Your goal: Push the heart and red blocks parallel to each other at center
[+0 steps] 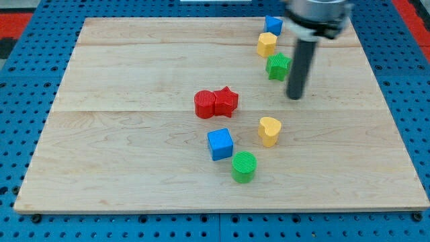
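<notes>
A yellow heart block (269,130) lies right of the board's centre. A red cylinder (205,104) and a red star (226,101) touch each other at the centre, up and to the left of the heart. My tip (294,97) stands up and to the right of the heart, apart from it, and just below and right of a green star (277,66). It touches no block.
A blue cube (220,144) and a green cylinder (244,166) lie below the red blocks. A yellow block (267,44) and a blue block (273,25) lie near the top edge of the wooden board (121,154).
</notes>
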Robot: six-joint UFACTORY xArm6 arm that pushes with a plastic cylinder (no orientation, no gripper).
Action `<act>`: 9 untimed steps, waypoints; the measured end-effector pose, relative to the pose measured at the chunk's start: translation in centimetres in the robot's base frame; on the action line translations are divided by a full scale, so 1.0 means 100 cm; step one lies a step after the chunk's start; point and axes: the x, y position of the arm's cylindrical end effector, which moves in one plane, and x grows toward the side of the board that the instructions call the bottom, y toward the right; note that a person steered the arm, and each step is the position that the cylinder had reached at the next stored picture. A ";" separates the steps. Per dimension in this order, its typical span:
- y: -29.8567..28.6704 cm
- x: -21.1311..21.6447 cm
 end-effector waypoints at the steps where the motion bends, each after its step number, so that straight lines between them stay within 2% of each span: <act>1: 0.018 -0.040; 2: -0.016 -0.040; 3: -0.026 -0.042; 4: -0.070 -0.039; 5: -0.016 -0.008; 6: 0.006 0.085; 7: -0.033 0.162; 8: -0.069 0.133; 9: -0.116 0.076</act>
